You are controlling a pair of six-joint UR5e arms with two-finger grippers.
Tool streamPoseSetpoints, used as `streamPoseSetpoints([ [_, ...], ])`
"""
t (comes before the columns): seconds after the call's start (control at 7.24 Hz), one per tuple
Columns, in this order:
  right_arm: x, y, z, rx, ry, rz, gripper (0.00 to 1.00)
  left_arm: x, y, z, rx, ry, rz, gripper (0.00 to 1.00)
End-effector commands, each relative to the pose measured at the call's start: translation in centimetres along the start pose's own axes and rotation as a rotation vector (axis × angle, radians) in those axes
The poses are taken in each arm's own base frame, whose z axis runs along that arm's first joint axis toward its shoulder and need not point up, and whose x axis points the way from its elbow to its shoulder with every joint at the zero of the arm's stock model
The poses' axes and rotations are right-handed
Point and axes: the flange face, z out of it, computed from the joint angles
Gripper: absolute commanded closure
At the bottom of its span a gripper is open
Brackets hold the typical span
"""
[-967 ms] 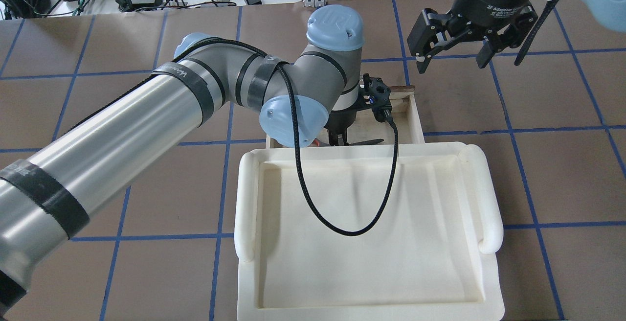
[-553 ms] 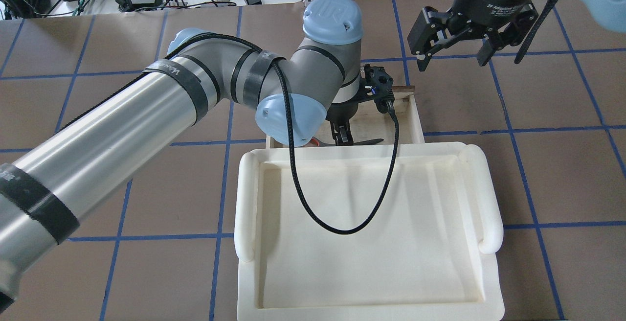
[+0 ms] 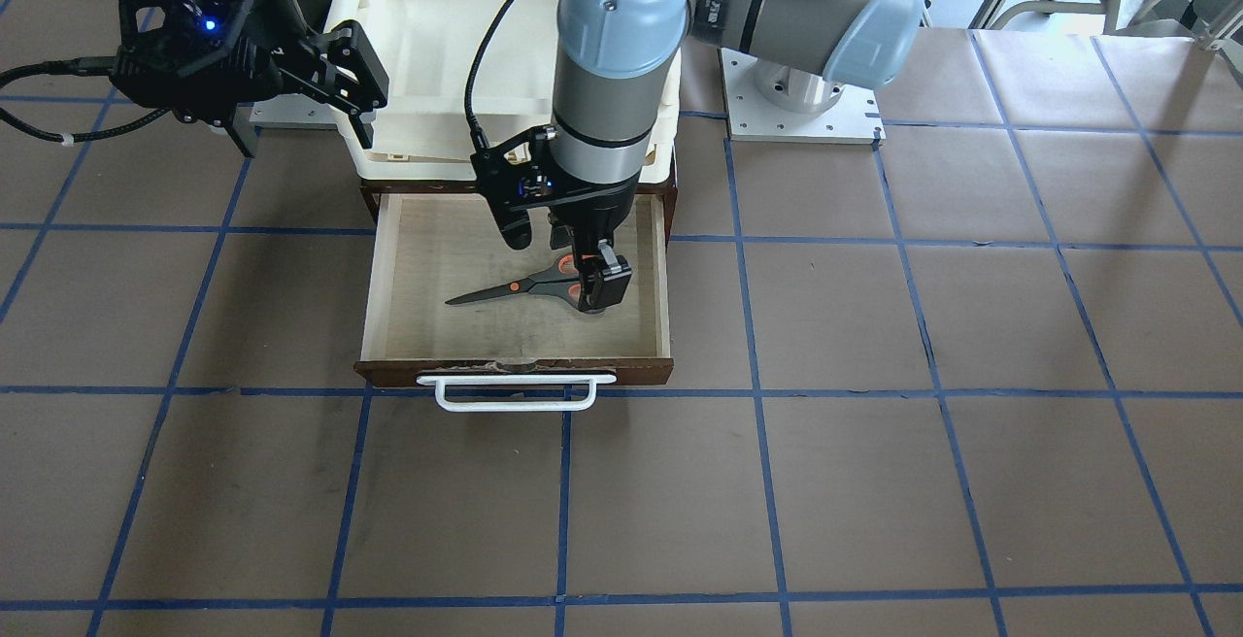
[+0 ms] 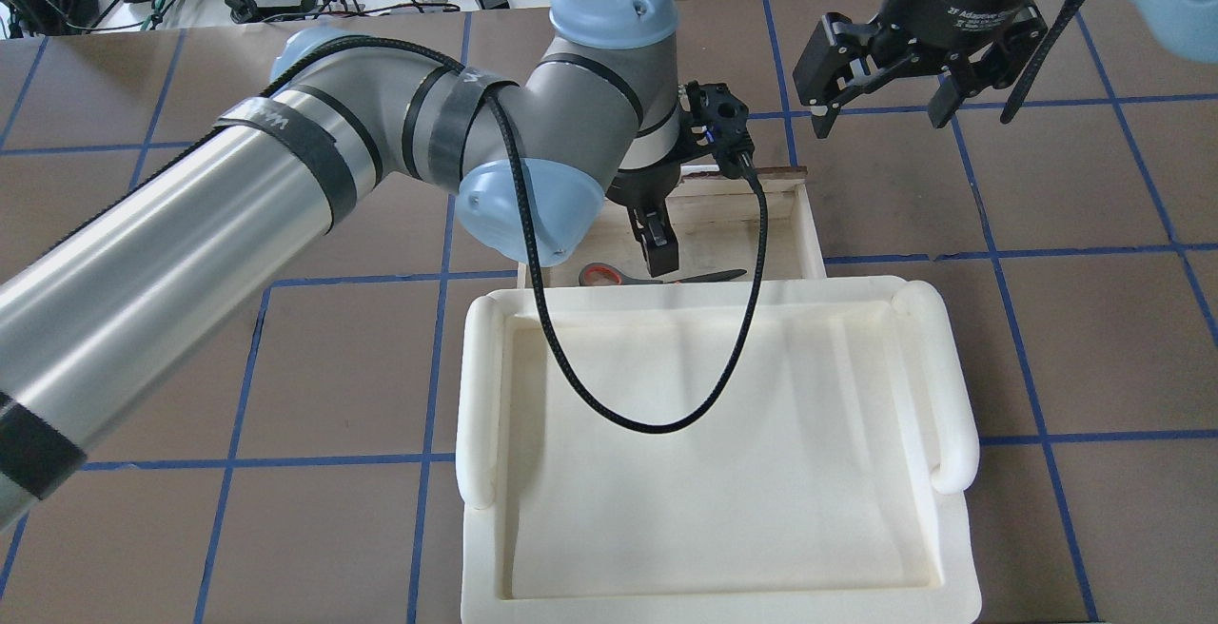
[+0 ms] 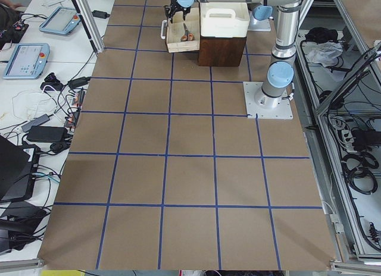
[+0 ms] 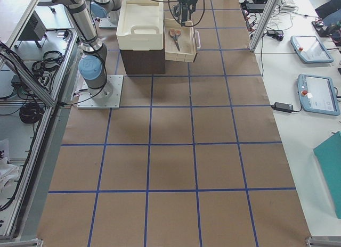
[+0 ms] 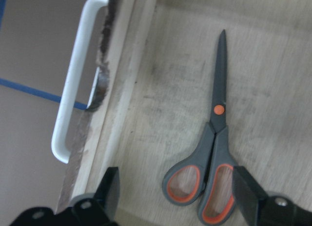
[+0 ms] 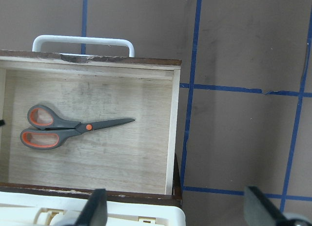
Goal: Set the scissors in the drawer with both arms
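The scissors lie flat on the pale floor of the open drawer, blades pointing to the view's left. In the left wrist view the scissors lie free, with the white handle at the left. My left gripper is open just above the handle loops, holding nothing. In the overhead view it hangs over the scissors. My right gripper is open and empty, high beside the drawer. Its wrist view looks down on the scissors.
A cream-white plastic tray sits on top of the cabinet behind the drawer and hides the drawer's near part in the overhead view. The left arm's black cable loops over the tray. Brown table with blue grid lines lies around.
My left arm has risen and drawn back from the scissors, uncovering the orange-lined handle loops. The scissors stay flat in the drawer. The right gripper has barely moved.
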Motion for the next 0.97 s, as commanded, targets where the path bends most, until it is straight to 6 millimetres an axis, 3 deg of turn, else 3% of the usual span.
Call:
streamPoseSetpoints([
  [0.0,0.0,0.1,0.1,-0.004,0.000,-0.003,0.00,-4.3,5.6,-5.2,-0.007,-0.048,-0.327,0.22],
  [0.14,-0.1,0.1,0.1,-0.003,-0.009,-0.004,0.00,-5.7,8.5,-6.6,-0.050,-0.043,-0.446,0.21],
  [0.28,0.0,0.2,0.0,-0.005,-0.009,-0.001,0.00,-5.9,10.3,-8.2,-0.057,-0.042,-0.562,0.10],
  [0.41,0.0,0.1,0.0,-0.002,-0.011,-0.002,0.00,-5.0,11.0,-9.5,-0.055,-0.051,-0.683,0.00],
  [0.55,0.0,0.2,-0.1,0.001,0.004,0.012,0.00,-4.1,11.3,-11.3,-0.025,-0.073,-0.807,0.00],
  [0.83,0.0,0.5,-0.6,0.012,0.012,0.093,0.00,-3.5,13.2,-13.5,-0.069,-0.132,-0.868,0.00],
])
